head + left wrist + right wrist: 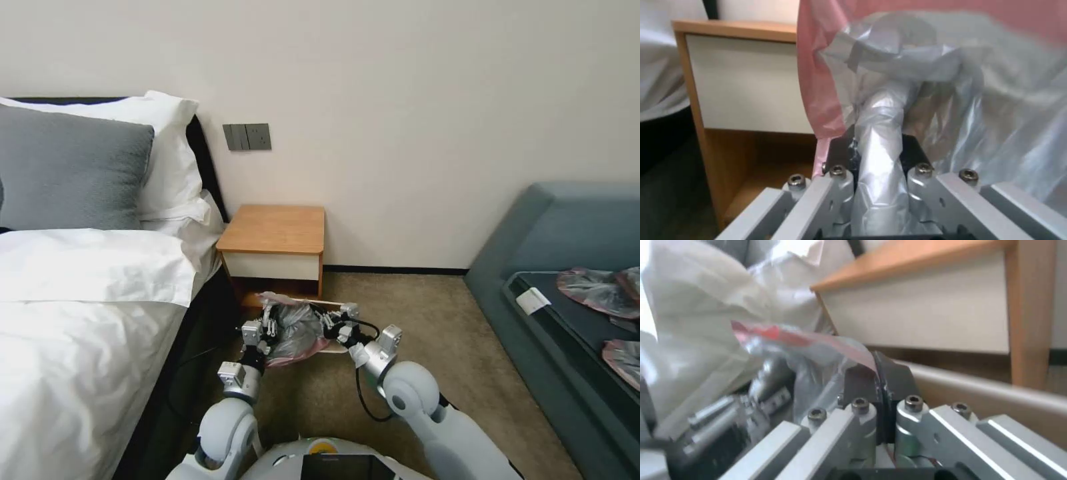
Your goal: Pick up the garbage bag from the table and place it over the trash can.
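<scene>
The garbage bag (295,331), crinkly grey with a pink rim, hangs stretched between both grippers low over the floor in front of the table (275,230). My left gripper (268,319) is shut on a bunched grey fold of it (880,133). Shut on the bag's pink rim (818,340) is my right gripper (331,325), its black pads (896,375) pressed together. The trash can (331,303) sits under the bag, mostly hidden, and its cream rim (987,386) runs right beside the right gripper. The table's top is bare.
A bed (80,320) with white linen stands close on the left. On the right a teal sofa (567,233) carries similar flat grey-pink bags (593,290). Brown carpet (427,320) lies open between them.
</scene>
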`<state>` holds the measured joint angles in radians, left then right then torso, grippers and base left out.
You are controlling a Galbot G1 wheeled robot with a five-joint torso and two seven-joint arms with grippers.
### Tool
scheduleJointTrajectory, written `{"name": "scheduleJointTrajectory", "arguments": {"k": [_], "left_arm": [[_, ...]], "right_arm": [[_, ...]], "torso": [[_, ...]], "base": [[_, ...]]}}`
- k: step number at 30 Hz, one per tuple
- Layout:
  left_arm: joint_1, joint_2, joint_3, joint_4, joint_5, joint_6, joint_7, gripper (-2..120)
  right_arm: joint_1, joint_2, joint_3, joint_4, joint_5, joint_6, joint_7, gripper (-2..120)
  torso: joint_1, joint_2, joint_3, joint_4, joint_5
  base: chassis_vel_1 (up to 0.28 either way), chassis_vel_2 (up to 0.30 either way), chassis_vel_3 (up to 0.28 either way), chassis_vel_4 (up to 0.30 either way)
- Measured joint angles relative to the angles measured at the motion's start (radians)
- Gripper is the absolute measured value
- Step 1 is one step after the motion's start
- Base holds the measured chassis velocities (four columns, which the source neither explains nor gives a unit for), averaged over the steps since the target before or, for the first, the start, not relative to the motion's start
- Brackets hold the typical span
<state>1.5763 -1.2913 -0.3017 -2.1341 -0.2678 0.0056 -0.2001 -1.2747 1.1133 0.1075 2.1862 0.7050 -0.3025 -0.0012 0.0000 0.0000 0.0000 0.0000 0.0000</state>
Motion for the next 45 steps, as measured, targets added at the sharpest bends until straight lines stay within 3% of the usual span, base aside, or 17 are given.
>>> {"name": "scheduleJointTrajectory", "arguments": {"k": [11, 18, 27, 34, 45], "left_arm": [[-0.006, -0.014, 0.005, 0.018, -0.025, 0.012, -0.021, 9], [-0.003, -0.016, 0.004, 0.019, -0.025, 0.014, -0.016, 9], [-0.010, -0.021, -0.012, 0.024, -0.067, -0.011, 0.031, 9], [-0.021, -0.024, -0.027, 0.024, -0.132, -0.020, 0.087, 9], [-0.051, -0.026, -0.065, 0.023, -0.307, 0.001, 0.082, 9]], "right_arm": [[0.001, -0.069, 0.094, 0.080, 0.066, -0.022, 0.021, 0], [0.058, -0.095, 0.155, 0.027, 0.162, -0.060, 0.048, 0], [0.084, -0.135, 0.227, -0.041, 0.272, -0.191, 0.053, 0], [0.113, -0.134, 0.242, -0.099, 0.363, -0.242, 0.059, 0], [0.065, -0.108, 0.242, -0.088, 0.384, -0.250, 0.064, 0]], "torso": [[0.000, 0.000, 0.000, 0.0000, 0.0001], [0.000, 0.000, 0.000, 0.0001, 0.0001], [0.000, 0.000, 0.000, 0.0000, 0.0000], [0.000, 0.000, 0.000, 0.0001, 0.0001], [0.000, 0.000, 0.000, -0.0001, -0.0001]], "base": [[0.000, 0.000, 0.000, 0.000], [0.000, 0.000, 0.000, 0.000], [0.000, 0.000, 0.000, 0.000], [0.000, 0.000, 0.000, 0.000], [0.000, 0.000, 0.000, 0.000]]}}
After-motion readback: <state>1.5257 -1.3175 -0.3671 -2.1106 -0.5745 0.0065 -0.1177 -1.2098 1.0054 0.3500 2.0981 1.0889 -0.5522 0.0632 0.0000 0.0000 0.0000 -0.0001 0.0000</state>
